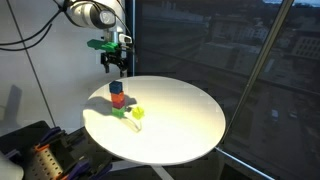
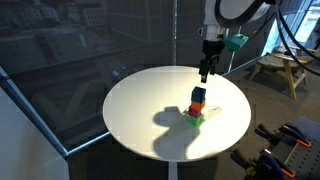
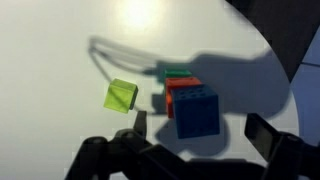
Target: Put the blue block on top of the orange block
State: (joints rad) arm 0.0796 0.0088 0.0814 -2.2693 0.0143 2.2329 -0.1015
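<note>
The blue block [image 1: 116,88] sits on top of the orange block [image 1: 118,100] on the round white table [image 1: 180,115]. The stack also shows in an exterior view, blue block [image 2: 198,95] on orange block [image 2: 197,107]. My gripper [image 1: 116,62] [image 2: 205,70] hangs above the stack, open and empty. In the wrist view the blue block [image 3: 197,112] lies below, between my spread fingers [image 3: 200,135], with the orange block [image 3: 178,90] showing under it.
A yellow cube [image 1: 138,113] [image 3: 121,97] lies beside the stack. A green cube [image 2: 195,118] [image 3: 178,72] is the stack's base. Dark windows stand behind the table. A stand with equipment [image 1: 40,150] is near the table's edge.
</note>
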